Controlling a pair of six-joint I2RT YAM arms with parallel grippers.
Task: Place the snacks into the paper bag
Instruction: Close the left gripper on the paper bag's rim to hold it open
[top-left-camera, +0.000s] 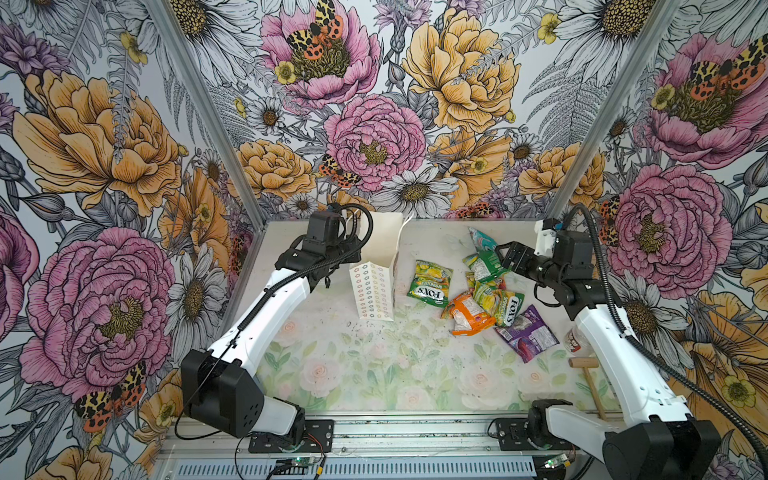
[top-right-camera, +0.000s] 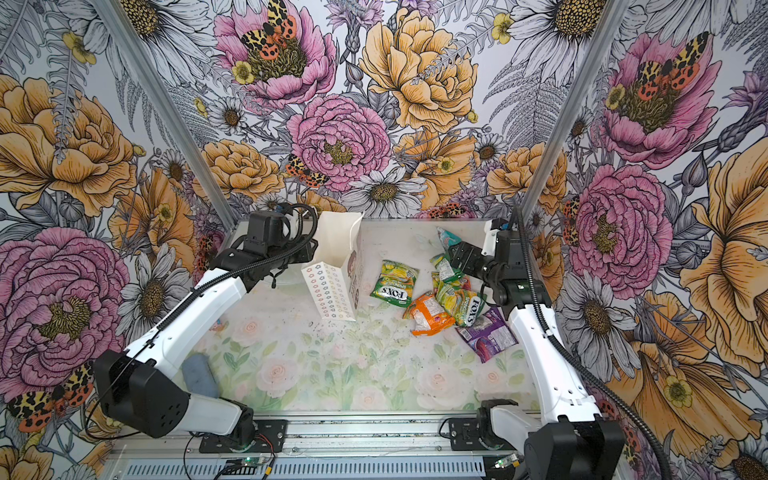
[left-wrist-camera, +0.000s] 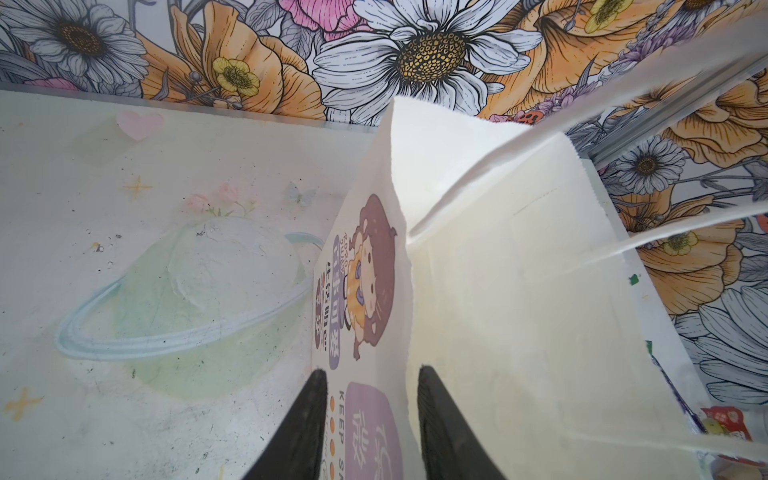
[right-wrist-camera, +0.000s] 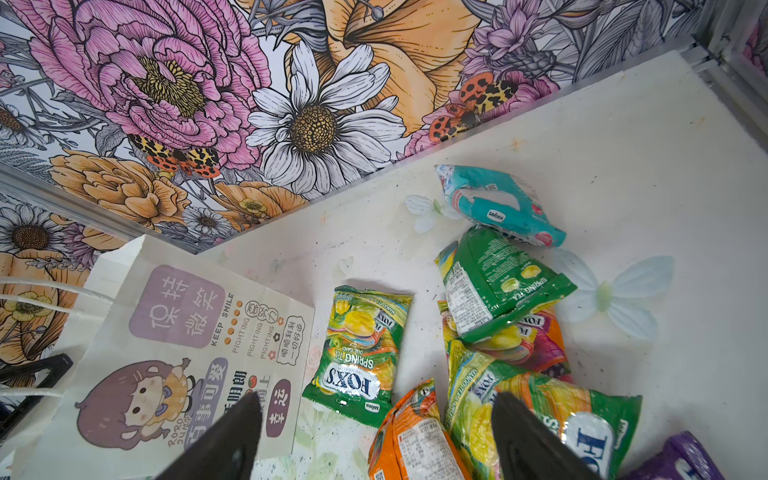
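The white paper bag (top-left-camera: 374, 286) (top-right-camera: 330, 291) stands upright and open at the back middle. My left gripper (left-wrist-camera: 370, 374) is at the bag's rim, open: one finger (left-wrist-camera: 316, 415) is outside the printed side wall and the other is inside the bag (left-wrist-camera: 498, 291), with a gap on each side of the paper. The snacks lie right of the bag: a green FOX'S packet (top-left-camera: 430, 282) (right-wrist-camera: 361, 353), an orange one (top-left-camera: 465, 318) (right-wrist-camera: 415, 440), a purple one (top-left-camera: 525, 338), a teal one (top-left-camera: 482, 240) (right-wrist-camera: 498, 203). My right gripper (right-wrist-camera: 376, 399) (top-left-camera: 503, 257) hovers open over the pile, holding nothing.
A clear plastic cup (top-left-camera: 575, 338) and a small wooden mallet (top-left-camera: 586, 374) sit at the right edge beside the right arm. A grey-blue cloth (top-right-camera: 199, 374) lies by the left arm's base. Flowered walls close the back and both sides.
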